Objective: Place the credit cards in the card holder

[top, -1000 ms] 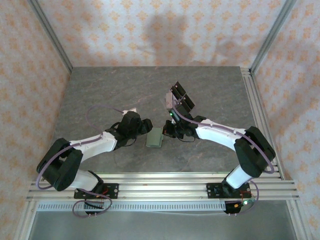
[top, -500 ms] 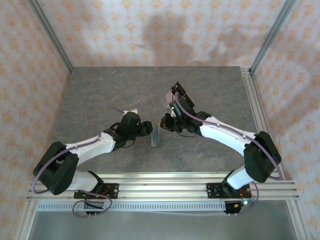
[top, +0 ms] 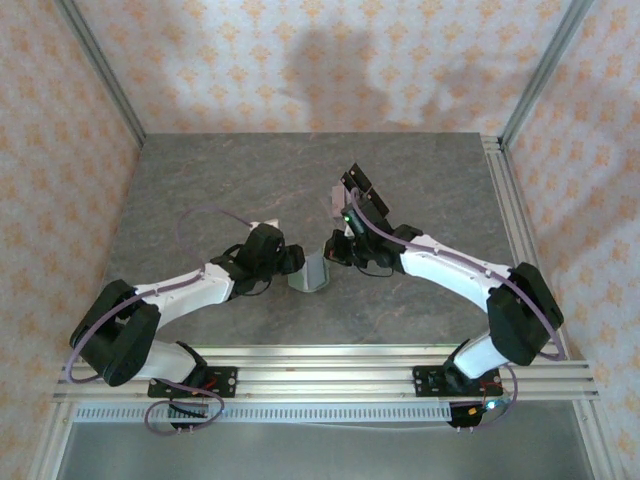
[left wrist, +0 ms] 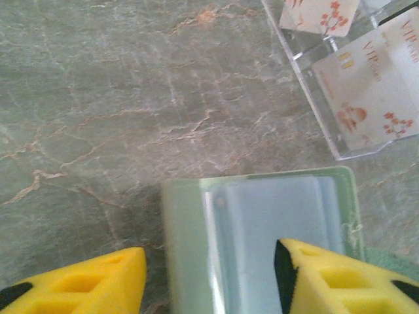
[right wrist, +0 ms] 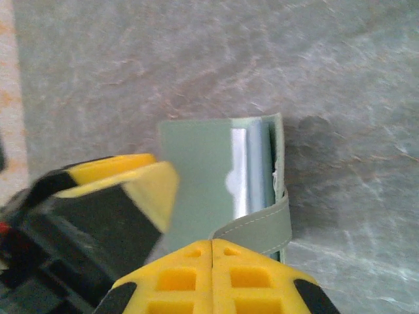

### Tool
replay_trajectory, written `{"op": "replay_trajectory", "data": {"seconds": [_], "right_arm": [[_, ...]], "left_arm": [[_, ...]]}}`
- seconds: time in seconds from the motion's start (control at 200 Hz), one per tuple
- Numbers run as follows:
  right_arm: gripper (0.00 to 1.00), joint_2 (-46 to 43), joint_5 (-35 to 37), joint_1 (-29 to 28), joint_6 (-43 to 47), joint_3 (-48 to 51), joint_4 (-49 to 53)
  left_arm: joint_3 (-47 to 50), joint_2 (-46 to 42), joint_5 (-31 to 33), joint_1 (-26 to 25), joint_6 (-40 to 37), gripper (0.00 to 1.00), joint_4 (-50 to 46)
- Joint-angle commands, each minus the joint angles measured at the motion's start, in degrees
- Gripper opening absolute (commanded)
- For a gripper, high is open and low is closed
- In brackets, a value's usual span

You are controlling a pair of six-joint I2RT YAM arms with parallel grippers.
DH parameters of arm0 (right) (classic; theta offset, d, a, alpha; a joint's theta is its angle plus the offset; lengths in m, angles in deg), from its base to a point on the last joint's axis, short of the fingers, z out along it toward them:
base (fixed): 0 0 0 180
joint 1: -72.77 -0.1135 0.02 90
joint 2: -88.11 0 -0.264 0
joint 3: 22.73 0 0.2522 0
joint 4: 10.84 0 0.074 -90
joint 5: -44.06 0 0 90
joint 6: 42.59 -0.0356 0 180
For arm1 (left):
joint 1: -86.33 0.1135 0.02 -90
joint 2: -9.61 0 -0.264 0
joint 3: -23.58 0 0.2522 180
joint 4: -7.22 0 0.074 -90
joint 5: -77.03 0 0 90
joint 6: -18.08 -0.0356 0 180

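1. The top view is evenly and moderately lit from above; nothing is blown out.
2. A broad, soft-edged shadow falls on the back wall (top: 330, 70), and faint shadows hug the arms (top: 440, 265) on the table (top: 200, 190).
3. That view is sharp at centre; the corner posts (top: 95, 65) splay outward toward the edges.
4. At the left wrist, the table's veins are fairly crisp, while the yellow fingers (left wrist: 78, 284) of the left gripper (left wrist: 209, 278) are blurred.
5. Thin glints run along the clear case (left wrist: 308, 78); a dark shadow lies left of the card holder (left wrist: 262, 248).
6. At the right wrist, a white glare strip crosses the holder's glossy inner panel (right wrist: 245, 170).
7. The right gripper (right wrist: 213, 261) is soft, near the lens.
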Motion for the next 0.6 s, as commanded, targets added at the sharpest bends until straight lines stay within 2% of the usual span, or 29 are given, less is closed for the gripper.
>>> {"op": "replay_trajectory", "data": {"seconds": [0.0,0.115,0.375,0.596], "right_arm": [[0.00,-1.45,2.06,0.69,0.65,3.94,0.48],[0.00,-1.62,2.81,1.04,0.46,7.53,-0.87],[0.00,-1.59,5.45,1.96,0.59,13.12,-2.32],[0.00,-0.34,9.73,4.04,3.53,13.78,0.67]], "left_arm": [[-0.20,1.14,4.28,-0.38,-0.88,0.48,-5.06],[-1.02,2.74,6.96,-0.38,-1.12,0.40,-9.87],[-1.70,7.77,6.98,-0.64,-0.94,0.38,-12.71],[-0.34,6.33,7.15,-2.60,0.73,0.38,-12.77]]}}
